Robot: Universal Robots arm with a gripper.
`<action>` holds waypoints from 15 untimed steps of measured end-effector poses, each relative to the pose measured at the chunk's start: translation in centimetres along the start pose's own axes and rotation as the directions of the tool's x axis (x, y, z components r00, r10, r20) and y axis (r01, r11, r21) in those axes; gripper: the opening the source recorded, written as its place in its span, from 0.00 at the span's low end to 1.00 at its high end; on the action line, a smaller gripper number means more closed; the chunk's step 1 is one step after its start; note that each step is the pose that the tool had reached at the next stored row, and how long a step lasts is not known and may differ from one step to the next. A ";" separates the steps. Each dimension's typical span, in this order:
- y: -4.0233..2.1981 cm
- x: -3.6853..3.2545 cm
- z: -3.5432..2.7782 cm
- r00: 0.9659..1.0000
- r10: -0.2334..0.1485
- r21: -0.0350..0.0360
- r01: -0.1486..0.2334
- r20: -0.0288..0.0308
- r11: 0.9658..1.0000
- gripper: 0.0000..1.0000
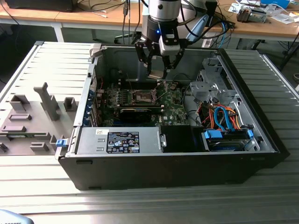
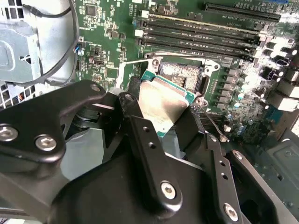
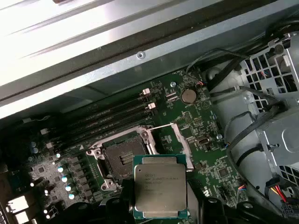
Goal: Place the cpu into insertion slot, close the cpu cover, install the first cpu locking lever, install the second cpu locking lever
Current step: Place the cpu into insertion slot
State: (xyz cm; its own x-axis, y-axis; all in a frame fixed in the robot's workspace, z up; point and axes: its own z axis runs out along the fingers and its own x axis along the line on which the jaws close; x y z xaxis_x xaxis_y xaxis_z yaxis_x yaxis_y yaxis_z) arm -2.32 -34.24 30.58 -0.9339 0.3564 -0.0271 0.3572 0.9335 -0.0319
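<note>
My gripper (image 1: 158, 70) hangs inside the open computer case, above the green motherboard (image 1: 173, 100), and is shut on the cpu (image 1: 156, 73). In both wrist views the cpu (image 2: 161, 103) (image 3: 160, 185) is a flat square chip with a silver top, pinched at two opposite edges by the black fingers (image 2: 142, 130). It is in the air, clear of the board. The insertion slot (image 3: 122, 160) (image 2: 181, 71) lies open and bare just beside the chip. The cpu cover (image 3: 182, 142) is swung up off the slot as a thin metal frame. A thin lever wire (image 2: 212, 123) sticks out by the socket.
Long black memory slots (image 3: 112, 119) run beside the socket. A metal drive cage (image 1: 210, 86) and coloured cables (image 1: 224, 119) fill the exterior view's right of the case; the power supply (image 1: 119, 140) lies at the front. A grey fixture tray (image 1: 32, 116) sits outside, on the exterior view's left.
</note>
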 end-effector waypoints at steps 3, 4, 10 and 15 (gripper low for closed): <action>0.00 0.00 0.00 1.000 0.021 0.012 -0.021 0.004 1.000 0.55; 0.00 0.00 0.00 1.000 0.025 0.012 -0.025 0.003 1.000 0.55; 0.00 0.00 0.00 0.999 0.038 0.012 -0.038 0.003 0.999 0.55; 0.00 0.00 0.01 0.999 0.049 0.013 -0.049 0.003 0.999 0.55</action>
State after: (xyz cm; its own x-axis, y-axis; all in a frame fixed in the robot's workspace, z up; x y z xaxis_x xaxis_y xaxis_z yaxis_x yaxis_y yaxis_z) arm -2.32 -34.25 30.57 -0.9154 0.4012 -0.0313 0.4023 0.9145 -0.0431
